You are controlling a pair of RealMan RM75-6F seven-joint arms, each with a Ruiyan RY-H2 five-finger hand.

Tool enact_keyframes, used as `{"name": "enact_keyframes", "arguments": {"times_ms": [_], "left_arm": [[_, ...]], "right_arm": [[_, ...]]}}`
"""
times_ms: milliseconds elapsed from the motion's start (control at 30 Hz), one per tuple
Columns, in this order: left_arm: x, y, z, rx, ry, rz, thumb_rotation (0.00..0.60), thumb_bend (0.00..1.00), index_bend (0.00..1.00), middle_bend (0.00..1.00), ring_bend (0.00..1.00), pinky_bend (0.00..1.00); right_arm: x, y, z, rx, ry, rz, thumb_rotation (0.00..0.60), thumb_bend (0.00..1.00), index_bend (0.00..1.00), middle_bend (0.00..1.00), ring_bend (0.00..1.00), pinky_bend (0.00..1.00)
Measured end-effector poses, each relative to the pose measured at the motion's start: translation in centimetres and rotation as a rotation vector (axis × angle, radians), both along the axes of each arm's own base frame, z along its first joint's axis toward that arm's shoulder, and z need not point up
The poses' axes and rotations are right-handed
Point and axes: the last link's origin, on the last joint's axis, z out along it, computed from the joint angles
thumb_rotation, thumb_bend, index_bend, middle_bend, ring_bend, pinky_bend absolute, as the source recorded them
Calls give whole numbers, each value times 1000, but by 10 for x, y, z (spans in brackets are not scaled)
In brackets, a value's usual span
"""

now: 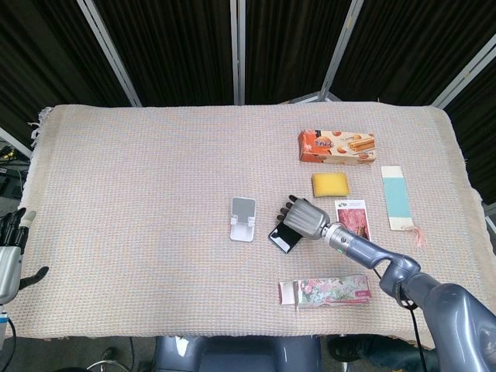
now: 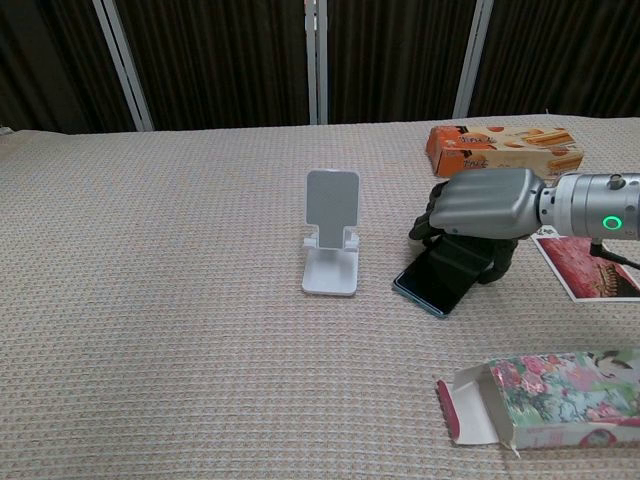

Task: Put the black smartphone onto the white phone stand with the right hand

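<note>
black smartphone [image 2: 440, 283] is lying flat on the cloth of the desk [image 2: 150, 300], just to the right of the white phone stand [image 2: 331, 246], and its far end is going under the right hand [image 2: 478, 205]. the right hand is resting over that far end with the fingers curled down around it, so i judge that it is closing on the phone, but the pictures are not showing clearly if the grip is already firm, and the phone is not lifted yet. the long axis of the phone is running diagonally, from the near end close to the base of the stand toward the far right under the palm; in the head view the phone [image 1: 280, 238] is showing only its lower part below the hand [image 1: 302, 218]. the stand is standing upright with its back plate facing the robot, just beside the phone on the left, so the coming move is probably a short lift and a carry to the left. the left hand [image 1: 9, 252] is hanging at the far left edge, well apart, with fingers spread and holding nothing.
</note>
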Motion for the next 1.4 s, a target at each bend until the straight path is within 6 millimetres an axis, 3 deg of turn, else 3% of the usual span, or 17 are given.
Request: {"name": "enact_keyframes", "arguments": {"times_ms": [400,667,867,1033,1200,1400], "left_arm": [[4,-4,1,-1,-13,-18,600,0,0,0,0,0],[6,-6,5,-3,-31,-33,600,0,0,0,0,0],[6,-5,5,-16,-42,-36,600,0,0,0,0,0],[2,-2,4,-28,-39,-18,600,0,0,0,0,0],[-2,2,4,-26,-38,5,600,0,0,0,0,0],[-11,7,5,-24,-41,45,600,0,0,0,0,0]], "right_arm": [[-4,3,22,-40,-50,85,600,190,506,500,395,283],[11,12,50,-149,-52,267,600,189,507,515,409,289],[39,23,70,-319,-16,491,600,188,502,517,418,289],[73,35,73,-466,49,657,600,189,502,516,418,289],[110,41,64,-563,150,806,600,189,501,510,418,299],[150,44,38,-603,246,926,600,191,501,509,418,255]]}}
